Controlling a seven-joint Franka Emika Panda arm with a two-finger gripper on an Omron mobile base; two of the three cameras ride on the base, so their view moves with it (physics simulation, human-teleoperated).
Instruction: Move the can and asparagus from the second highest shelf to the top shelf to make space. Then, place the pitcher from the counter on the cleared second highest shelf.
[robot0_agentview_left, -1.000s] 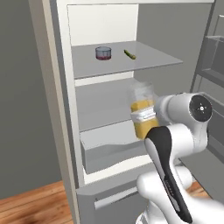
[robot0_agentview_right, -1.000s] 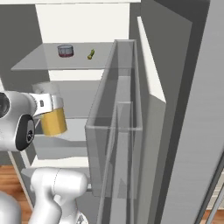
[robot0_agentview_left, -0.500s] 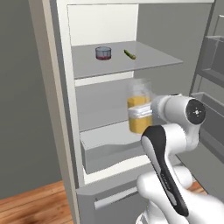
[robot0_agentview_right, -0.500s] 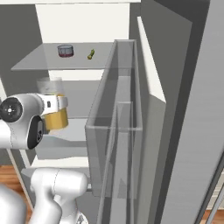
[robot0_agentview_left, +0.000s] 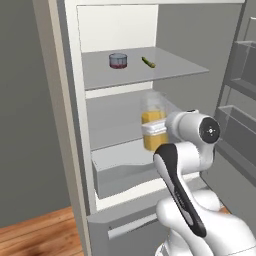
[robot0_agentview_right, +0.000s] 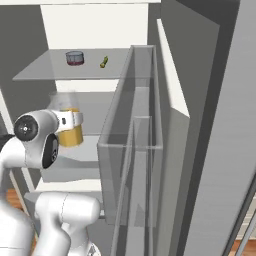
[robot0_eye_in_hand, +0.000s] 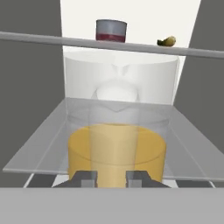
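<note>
Straight ahead of the arm stands the open fridge (robot0_agentview_left: 60, 125), and the relation that matters is between the second highest shelf (robot0_eye_in_hand: 48, 144) and what the hand carries. That shelf, a translucent grey panel, spreads out beyond and to both sides of the load in the hand view, with nothing else on it where it shows; its front edge runs across the view at about the level of the liquid. Above it the top shelf (robot0_agentview_left: 145, 70) already bears the can (robot0_agentview_left: 118, 60) and, just to its right and apart from it, the asparagus (robot0_agentview_left: 148, 62), so the clearing part of the task looks done.

Below those two, the pitcher (robot0_agentview_left: 153, 122) stands upright, its long axis vertical, the orange-yellow liquid filling the lower part. The hand (robot0_eye_in_hand: 111, 178) is pinching it around the middle, the two dark fingertips (robot0_eye_in_hand: 86, 179) pressed against it on either side. From the left base view the pitcher sits in front of the shelf opening, at the shelf's height or slightly above; whether its bottom is already over the panel or still short of the front edge I cannot tell.

The coming move looks like a straight push forward into the fridge, keeping the pitcher vertical and its top below the shelf overhead, then setting it down.
</note>
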